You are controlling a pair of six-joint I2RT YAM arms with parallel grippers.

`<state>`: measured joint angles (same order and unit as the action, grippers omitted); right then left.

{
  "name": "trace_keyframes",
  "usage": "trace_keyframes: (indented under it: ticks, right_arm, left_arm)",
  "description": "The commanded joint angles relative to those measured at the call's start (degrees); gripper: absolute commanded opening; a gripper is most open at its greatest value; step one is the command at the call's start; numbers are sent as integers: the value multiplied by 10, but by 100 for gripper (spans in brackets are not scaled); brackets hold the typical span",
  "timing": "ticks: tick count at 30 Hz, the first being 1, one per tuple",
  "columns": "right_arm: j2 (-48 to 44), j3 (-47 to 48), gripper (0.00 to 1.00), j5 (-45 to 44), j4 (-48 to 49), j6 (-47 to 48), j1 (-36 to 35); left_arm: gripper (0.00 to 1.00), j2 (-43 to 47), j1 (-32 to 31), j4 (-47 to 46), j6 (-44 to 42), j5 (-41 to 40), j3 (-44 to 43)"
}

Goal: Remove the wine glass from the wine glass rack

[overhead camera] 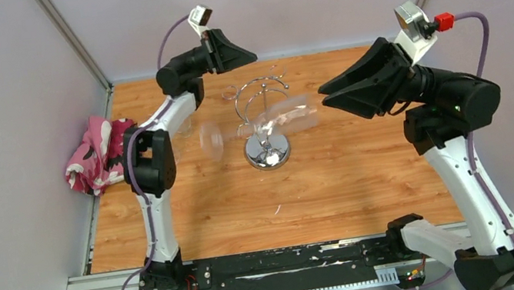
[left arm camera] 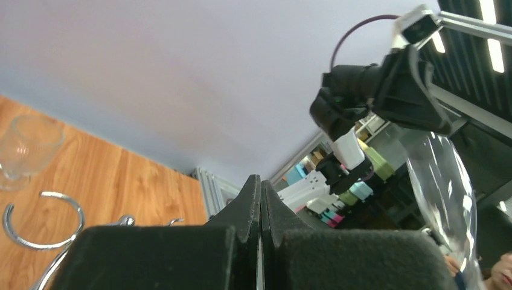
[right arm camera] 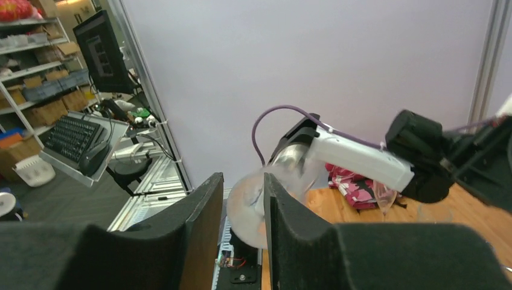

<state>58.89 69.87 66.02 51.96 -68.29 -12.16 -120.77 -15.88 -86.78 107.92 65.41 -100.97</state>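
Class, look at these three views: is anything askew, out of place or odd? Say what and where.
The wine glass is tipped almost sideways in mid-air between the wine glass rack and the right hand, rather than hanging. A crumpled pink cloth lies bunched at the table's left edge.

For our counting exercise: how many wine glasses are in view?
3. Two glasses are left of the rack, beside the left arm. The third glass is tilted above the rack base, held by neither gripper. None seems hidden.
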Motion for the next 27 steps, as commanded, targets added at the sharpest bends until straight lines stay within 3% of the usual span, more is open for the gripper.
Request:
trace_keyframes:
  ticks: [1,3,5,8,10,13,15,17,25,27]
  right_arm:
    - [3,6,34,30,4,22,-20]
    - [9,4,30,30,-14,35,-22]
    - [11,4,15,21,-60,69,-22]
    - [14,19,6,-8,-221,153,-24]
    - [12,16,6,-18,-280,194,-29]
    - [-10,26,8,-66,-442,311,-32]
    - [-16,46,12,-108,-561,412,-33]
    - [-21,52,13,-155,-640,459,-33]
    - [-37,-5,17,-229,-728,534,-48]
    - [-36,-9,20,-269,-761,555,-77]
  left_arm:
    - [0,8,-11,-33,-20,40,-21]
    - [0,22,-11,-33,-26,39,-10]
    - [0,39,-11,-33,-33,39,5]
    - [0,54,-7,-34,-35,19,19]
    - [0,44,-6,-29,-22,3,-2]
    - [0,18,-5,-31,40,9,-47]
    - [0,29,0,-31,52,-6,-19]
    - [0,59,4,-17,27,-11,21]
    - [0,203,20,171,-143,5,166]
    - [0,257,21,278,-238,-6,219]
